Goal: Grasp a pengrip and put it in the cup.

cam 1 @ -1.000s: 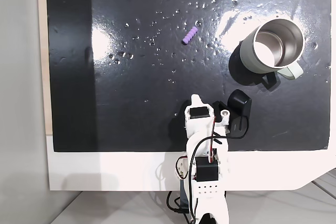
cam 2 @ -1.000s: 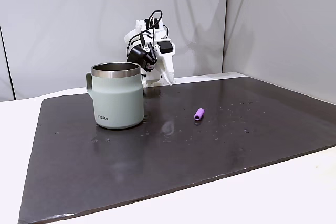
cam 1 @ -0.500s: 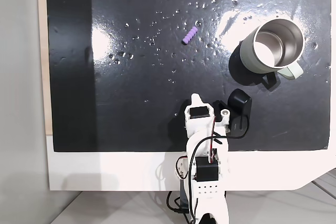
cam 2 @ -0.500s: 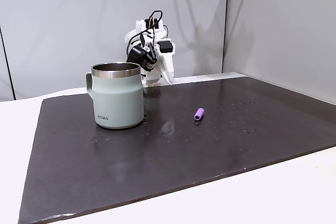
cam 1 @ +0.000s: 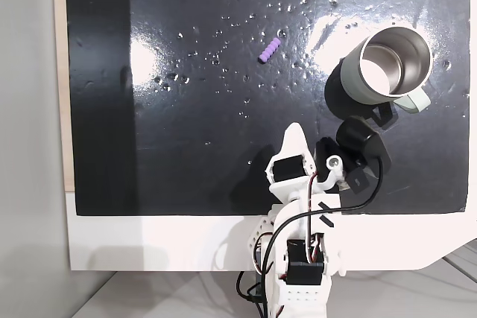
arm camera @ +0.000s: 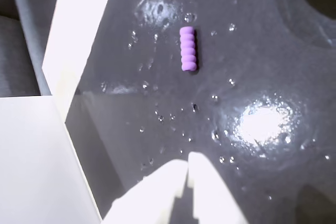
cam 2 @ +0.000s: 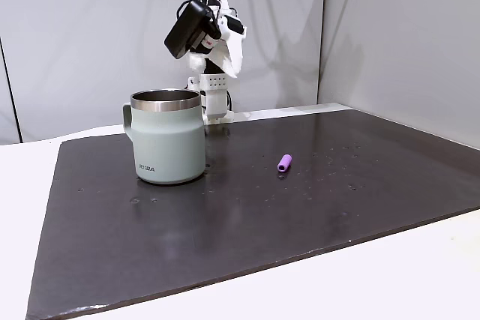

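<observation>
Here the arm [cam 2: 214, 35] is raised, pincer [arm camera: 187, 167] closed

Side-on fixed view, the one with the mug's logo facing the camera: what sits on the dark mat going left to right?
cup → pengrip. Both rest on the dark mat, well apart; the arm stands raised behind the cup at the far edge, so it is left out of the order.

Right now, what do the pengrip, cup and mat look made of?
Pengrip: likely soft rubber or silicone, matte lilac, ribbed.
Cup: probably steel; shiny bare interior and rim, matte grey-green coating outside.
Mat: dark and glossy, mirrors the lights, dimpled surface; material unclear.
</observation>
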You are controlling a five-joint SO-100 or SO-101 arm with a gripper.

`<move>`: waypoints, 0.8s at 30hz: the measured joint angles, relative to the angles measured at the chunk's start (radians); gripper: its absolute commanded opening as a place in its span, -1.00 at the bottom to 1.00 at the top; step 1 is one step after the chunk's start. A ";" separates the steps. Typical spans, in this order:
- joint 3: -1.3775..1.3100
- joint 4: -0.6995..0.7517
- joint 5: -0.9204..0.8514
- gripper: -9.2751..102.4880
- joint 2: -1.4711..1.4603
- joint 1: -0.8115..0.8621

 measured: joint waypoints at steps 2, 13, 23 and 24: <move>-0.089 0.003 -0.012 -0.84 -0.103 0.018; -0.618 0.087 -0.176 -0.82 -0.652 0.017; -0.896 0.117 -0.318 -0.58 -1.091 -0.017; -0.914 0.117 -0.328 -0.56 -1.123 -0.020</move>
